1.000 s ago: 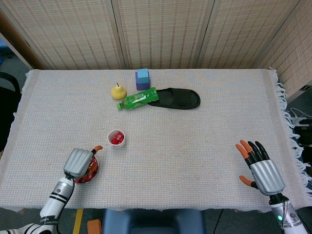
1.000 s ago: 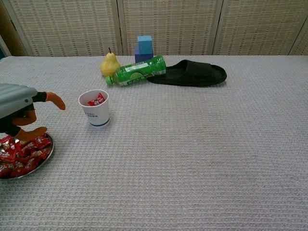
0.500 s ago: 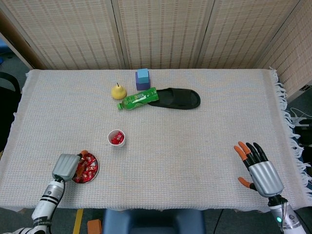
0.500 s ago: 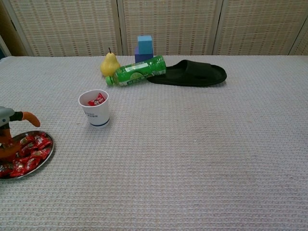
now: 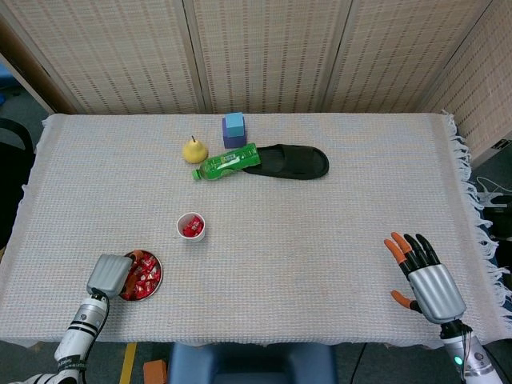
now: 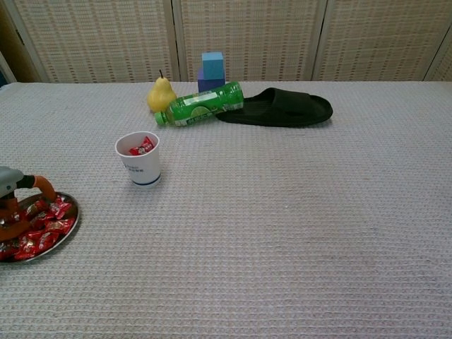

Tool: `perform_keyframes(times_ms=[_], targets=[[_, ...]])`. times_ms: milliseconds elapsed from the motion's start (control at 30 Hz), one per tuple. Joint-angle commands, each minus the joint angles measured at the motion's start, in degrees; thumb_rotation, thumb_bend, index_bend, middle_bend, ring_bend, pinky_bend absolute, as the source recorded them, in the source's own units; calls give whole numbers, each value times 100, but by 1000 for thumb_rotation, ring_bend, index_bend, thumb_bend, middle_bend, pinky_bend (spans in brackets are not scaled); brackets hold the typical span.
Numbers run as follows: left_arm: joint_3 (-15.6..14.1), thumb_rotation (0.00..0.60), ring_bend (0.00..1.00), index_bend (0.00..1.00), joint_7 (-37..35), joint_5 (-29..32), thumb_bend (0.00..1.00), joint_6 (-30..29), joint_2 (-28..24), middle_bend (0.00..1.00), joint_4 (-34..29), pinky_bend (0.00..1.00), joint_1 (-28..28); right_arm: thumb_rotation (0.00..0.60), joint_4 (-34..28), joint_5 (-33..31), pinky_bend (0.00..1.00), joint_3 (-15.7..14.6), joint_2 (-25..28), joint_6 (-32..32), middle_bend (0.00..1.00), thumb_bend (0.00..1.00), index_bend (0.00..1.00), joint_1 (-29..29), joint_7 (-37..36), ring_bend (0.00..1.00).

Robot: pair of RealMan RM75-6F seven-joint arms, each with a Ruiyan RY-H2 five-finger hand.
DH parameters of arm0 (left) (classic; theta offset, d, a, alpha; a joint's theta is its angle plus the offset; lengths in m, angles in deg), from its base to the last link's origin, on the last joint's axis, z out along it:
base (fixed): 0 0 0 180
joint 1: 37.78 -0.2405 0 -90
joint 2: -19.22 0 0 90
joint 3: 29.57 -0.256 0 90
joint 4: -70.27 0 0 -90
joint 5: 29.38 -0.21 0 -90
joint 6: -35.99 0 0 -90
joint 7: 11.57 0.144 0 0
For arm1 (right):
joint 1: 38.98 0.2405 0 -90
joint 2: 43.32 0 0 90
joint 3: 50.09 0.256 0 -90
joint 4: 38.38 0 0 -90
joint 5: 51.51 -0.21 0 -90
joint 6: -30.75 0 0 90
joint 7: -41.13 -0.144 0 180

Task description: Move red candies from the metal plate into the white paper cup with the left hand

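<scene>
The metal plate sits near the table's front left corner, heaped with red candies. My left hand is at the plate's left side, low over it. In the chest view its orange fingertips dip among the candies on the plate; whether one is pinched is hidden. The white paper cup stands upright just beyond and to the right of the plate, with red candies inside. My right hand hovers at the front right, fingers spread, holding nothing.
At the back of the table lie a yellow pear, a green bottle on its side, a black slipper and stacked blue and purple blocks. The table's front edge runs close below the plate.
My left hand has dropped from above the plate and shifted left to its edge, its fingers now curled down into the candies. The right hand stayed where it was.
</scene>
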Motion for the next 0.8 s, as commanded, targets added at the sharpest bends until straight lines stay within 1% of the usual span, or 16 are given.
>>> perform_keyframes(times_ms=[33, 367, 633, 800], targets=[[7, 600, 1000, 293, -3, -7, 409, 16, 18, 1000, 27, 1000, -7, 600, -2, -4, 0, -1, -4, 12, 0, 59, 0, 4, 8, 0], [18, 600, 1000, 297, 43, -46, 407, 100, 130, 1000, 152, 1000, -3, 600, -9, -15, 0, -1, -6, 28, 0, 59, 0, 9, 17, 0], [60, 600, 1000, 364, 74, -60, 406, 112, 188, 1000, 215, 1000, -13, 600, -12, -12, 0, -5, 4, 24, 0, 59, 0, 6, 9, 0], [62, 600, 1000, 379, 54, -109, 407, 111, 209, 1000, 238, 1000, -28, 600, -11, -23, 0, -2, -2, 47, 0, 59, 0, 15, 22, 0]])
